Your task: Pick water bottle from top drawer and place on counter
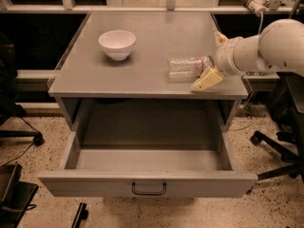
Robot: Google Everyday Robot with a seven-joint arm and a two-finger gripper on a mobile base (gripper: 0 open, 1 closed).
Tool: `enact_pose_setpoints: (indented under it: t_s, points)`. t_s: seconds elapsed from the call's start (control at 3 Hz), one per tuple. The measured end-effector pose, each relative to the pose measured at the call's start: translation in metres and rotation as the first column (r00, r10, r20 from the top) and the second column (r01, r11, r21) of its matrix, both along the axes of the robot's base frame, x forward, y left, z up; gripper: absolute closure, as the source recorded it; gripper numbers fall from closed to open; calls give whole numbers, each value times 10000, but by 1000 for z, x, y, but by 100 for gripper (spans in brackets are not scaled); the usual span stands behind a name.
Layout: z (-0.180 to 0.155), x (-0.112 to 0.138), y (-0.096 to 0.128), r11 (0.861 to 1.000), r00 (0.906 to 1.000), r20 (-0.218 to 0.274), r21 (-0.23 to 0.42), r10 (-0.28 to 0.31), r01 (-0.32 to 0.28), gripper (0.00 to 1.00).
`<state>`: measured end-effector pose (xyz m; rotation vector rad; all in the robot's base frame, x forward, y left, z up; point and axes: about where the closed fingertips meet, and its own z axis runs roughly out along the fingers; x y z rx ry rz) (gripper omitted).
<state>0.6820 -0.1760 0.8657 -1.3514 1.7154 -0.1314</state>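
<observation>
The water bottle [185,68] lies on its side on the counter [152,27], near the right front edge, cap end pointing right. My gripper [206,60] reaches in from the right at the bottle's neck. Its cream fingers [207,80] are spread apart, one in front of the cap end and one behind it, wider than the bottle. The top drawer [147,183] is pulled fully out below the counter and nothing shows inside it.
A white bowl [117,42] stands on the counter's left rear part. Office chair bases sit on the speckled floor at the right [275,146] and left [19,132]. A rail and cabling run behind the cabinet.
</observation>
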Motion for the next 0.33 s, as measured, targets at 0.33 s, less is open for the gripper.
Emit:
enact_pose_setpoints:
  t_s: [0.33]
  points:
    - [0, 0, 0, 10000, 10000, 0, 0, 1, -1, 0]
